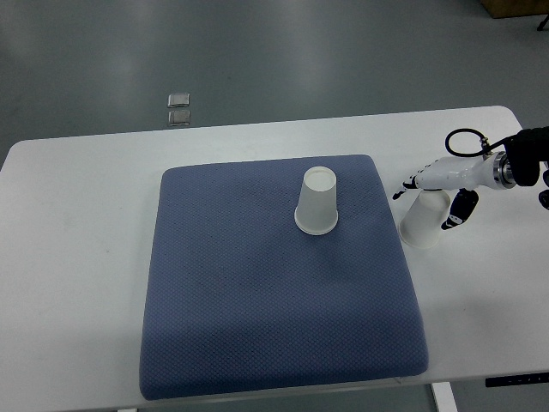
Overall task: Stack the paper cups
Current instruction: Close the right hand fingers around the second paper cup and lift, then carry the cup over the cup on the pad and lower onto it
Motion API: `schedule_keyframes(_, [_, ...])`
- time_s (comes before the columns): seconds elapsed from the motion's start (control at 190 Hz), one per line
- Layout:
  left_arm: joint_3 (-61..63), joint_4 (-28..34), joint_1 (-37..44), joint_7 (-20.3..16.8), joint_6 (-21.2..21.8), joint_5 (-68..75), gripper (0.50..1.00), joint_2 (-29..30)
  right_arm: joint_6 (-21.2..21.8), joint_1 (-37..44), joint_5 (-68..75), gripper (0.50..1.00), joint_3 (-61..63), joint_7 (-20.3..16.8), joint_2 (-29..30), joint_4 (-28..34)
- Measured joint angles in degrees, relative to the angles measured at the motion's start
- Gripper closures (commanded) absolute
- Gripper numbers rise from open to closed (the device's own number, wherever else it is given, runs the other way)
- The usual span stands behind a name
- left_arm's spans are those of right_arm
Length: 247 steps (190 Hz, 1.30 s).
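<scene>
Top view, single camera looking steeply down on a white rectangular counter (77,257) with rounded far corners.

A dark blue-grey textured square pad (274,292) lies on the middle of the counter, taking up most of its depth; its near edge lies just short of the counter's near edge.

Cup 1: a white paper cup (317,202), upside down, base up and wide rim down, stands on the far-right part of the pad. Upright on its rim, untouched, nothing around it.

Cup 2: a second white paper cup (424,221) is off the pad, just beside the pad's right edge. It also appears inverted, wide rim toward the counter, though the hand covers its upper part and I cannot be sure. It seems to lean slightly.

Right hand (442,193): white shell with black fingertips, on an arm that enters from the right edge with a black cable looped above the wrist. Fingers are open around the upper part of the second cup, one dark fingertip clear of its left side and others on its right, so the hand is not yet gripping that cup. Whether the cup's rim is touching the counter or just lifted cannot be told.

The two cups are well apart, not nested.

Beyond the counter, on the grey floor (257,51), lie two small silvery square objects (179,109), one just behind the other.
</scene>
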Motion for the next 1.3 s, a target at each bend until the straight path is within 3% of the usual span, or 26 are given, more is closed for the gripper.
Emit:
schedule_keyframes(0.116, [0.00, 0.00, 0.00, 0.00, 0.00, 0.00, 0.500, 0.00, -0.31, 0.00, 0.00, 0.709, 0.00, 0.03, 0.00, 0.00])
schedule_keyframes(0.2, [0.00, 0.00, 0.01, 0.00, 0.00, 0.00, 0.500, 0.00, -0.37, -0.01, 0.00, 0.756, 0.00, 0.08, 0.00, 0.00])
schedule_keyframes(0.295, [0.00, 0.00, 0.01, 0.00, 0.00, 0.00, 0.500, 0.00, -0.36, -0.02, -0.20, 0.844, -0.07, 0.13, 0.00, 0.00])
schedule_keyframes(0.389, [0.00, 0.00, 0.01, 0.00, 0.00, 0.00, 0.500, 0.00, -0.18, -0.01, -0.65, 0.881, -0.32, 0.22, 0.00, 0.06])
schedule_keyframes(0.884, [0.00, 0.00, 0.00, 0.00, 0.00, 0.02, 0.500, 0.00, 0.49, 2.18, -0.69, 0.881, -0.45, 0.28, -0.35, 0.56])
schedule_keyframes(1.299, [0.00, 0.00, 0.00, 0.00, 0.00, 0.01, 0.500, 0.00, 3.67, 12.19, -0.11, 0.881, -0.44, 1.08, -1.32, 2.83])
